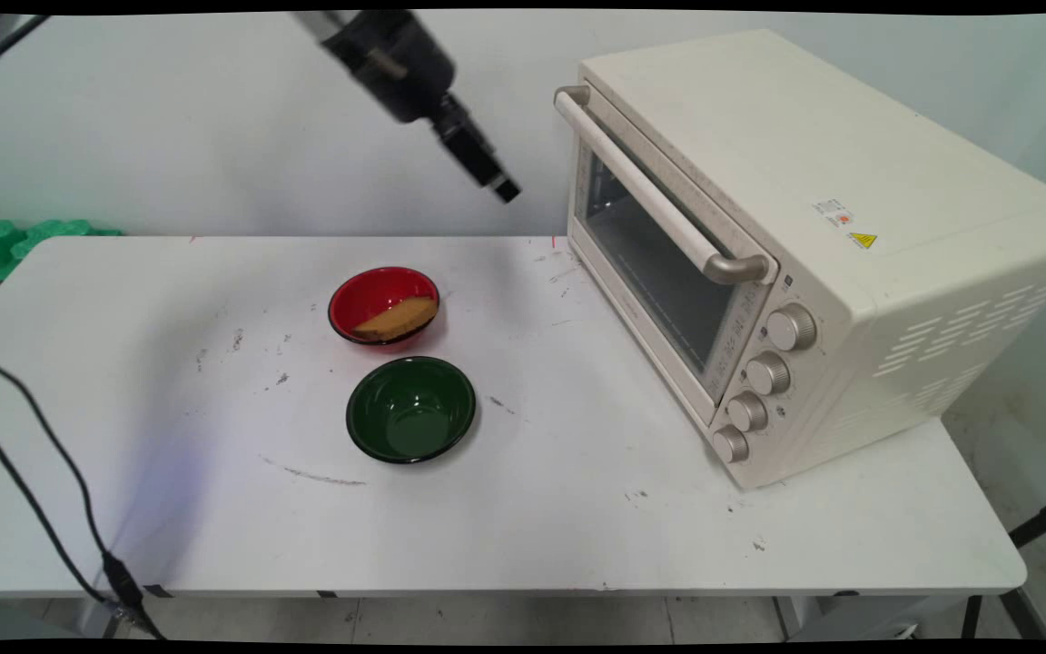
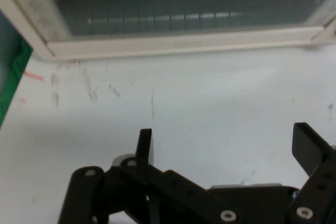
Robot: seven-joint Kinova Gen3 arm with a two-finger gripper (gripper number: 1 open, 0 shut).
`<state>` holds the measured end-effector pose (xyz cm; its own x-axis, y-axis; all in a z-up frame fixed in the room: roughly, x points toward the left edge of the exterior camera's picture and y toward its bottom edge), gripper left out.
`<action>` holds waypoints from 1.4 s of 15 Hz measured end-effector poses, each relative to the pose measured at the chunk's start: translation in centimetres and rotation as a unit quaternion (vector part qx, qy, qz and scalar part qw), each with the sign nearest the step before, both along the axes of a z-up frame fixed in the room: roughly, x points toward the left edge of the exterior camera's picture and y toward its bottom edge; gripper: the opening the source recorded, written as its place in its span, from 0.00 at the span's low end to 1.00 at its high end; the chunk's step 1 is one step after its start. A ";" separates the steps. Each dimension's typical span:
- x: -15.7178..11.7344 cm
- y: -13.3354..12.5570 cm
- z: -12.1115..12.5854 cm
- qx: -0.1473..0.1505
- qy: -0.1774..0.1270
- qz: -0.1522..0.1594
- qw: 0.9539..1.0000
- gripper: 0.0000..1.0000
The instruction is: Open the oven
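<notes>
My gripper [image 1: 504, 189] hangs high above the table's back, pointing down and right toward the cream toaster oven [image 1: 814, 245]. In the hand view the gripper [image 2: 226, 145] stands open with only bare table between its fingers [image 2: 145, 141]. The oven's glass door [image 2: 178, 11] is closed and fills the top of that view. A red bowl [image 1: 369, 295] holding a brown slice of bread [image 1: 396, 320] sits mid-table, below and left of the gripper. Just in front of it stands an empty dark green bowl [image 1: 410, 409].
The oven's handle [image 1: 659, 195] runs along the door's top, and its knobs [image 1: 764, 377] line the right side. Black cables [image 1: 42, 472] hang at the table's left front. Green material [image 1: 14, 238] lies beyond the far left corner.
</notes>
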<state>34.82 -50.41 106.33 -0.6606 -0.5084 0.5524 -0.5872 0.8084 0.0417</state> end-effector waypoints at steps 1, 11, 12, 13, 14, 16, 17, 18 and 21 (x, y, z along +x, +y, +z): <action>-1.0 -0.6 0.5 -0.001 0.000 -0.002 1.000 1.00; -8.5 -4.3 3.3 -0.023 -0.002 -0.036 0.999 1.00; -9.0 -4.5 3.5 -0.025 -0.003 -0.038 0.999 1.00; -9.5 -4.8 3.6 -0.027 -0.004 -0.041 0.999 1.00; -9.8 -5.0 3.6 -0.029 -0.005 -0.043 0.999 1.00; -10.5 -5.4 3.7 -0.033 -0.005 -0.048 0.998 0.00; -10.7 -5.6 3.7 -0.035 -0.004 -0.050 0.998 0.00; -11.0 -5.7 3.7 -0.037 -0.006 -0.052 0.998 0.00; -11.4 -6.1 3.4 -0.040 -0.010 -0.054 0.998 0.00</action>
